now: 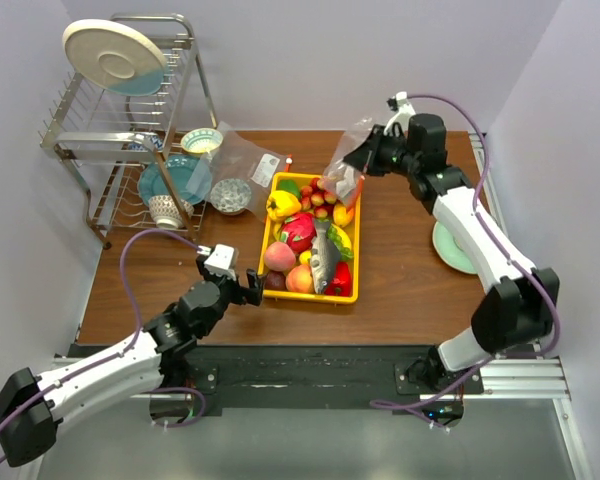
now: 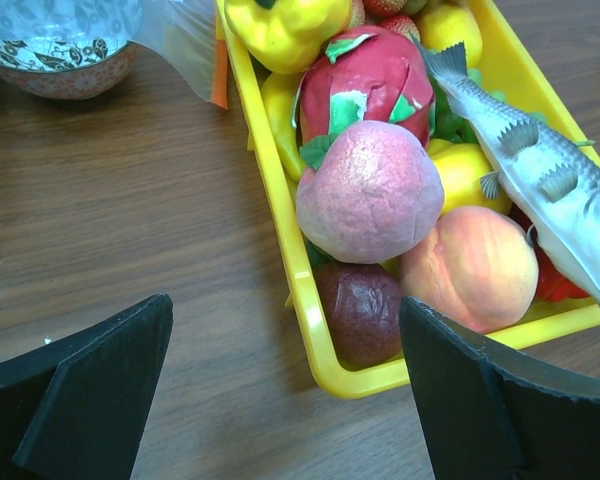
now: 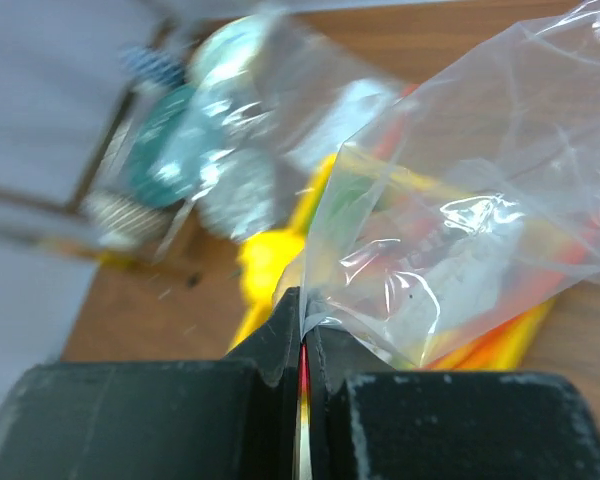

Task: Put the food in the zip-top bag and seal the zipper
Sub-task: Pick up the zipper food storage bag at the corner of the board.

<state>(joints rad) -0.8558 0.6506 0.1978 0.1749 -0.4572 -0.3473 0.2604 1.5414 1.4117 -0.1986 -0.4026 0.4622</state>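
Note:
The food lies piled in a yellow tray [image 1: 270, 212]: a yellow pepper [image 1: 282, 205], a dragon fruit [image 1: 298, 231], peaches [image 1: 280, 256] and a grey fish [image 1: 325, 256]. My left gripper [image 1: 250, 290] is open and empty and hangs low at the tray's near-left corner. In the left wrist view its gripper [image 2: 285, 305] straddles that corner, with a dark red fruit [image 2: 360, 310] and a pink peach [image 2: 370, 190] just ahead. My right gripper [image 1: 363, 158] is shut on the crinkled zip-top bag [image 1: 345, 170] and holds it above the tray's far end. In the right wrist view the gripper [image 3: 303, 330] pinches the bag [image 3: 460, 200], with a red sliver between the fingers.
A flatter clear bag with a white label [image 1: 248, 160] lies left of the tray's far end. A patterned bowl [image 1: 230, 194] sits beside it. A wire dish rack [image 1: 130, 130] with a plate and bowls stands at the back left. A green plate [image 1: 448, 250] lies at the right edge.

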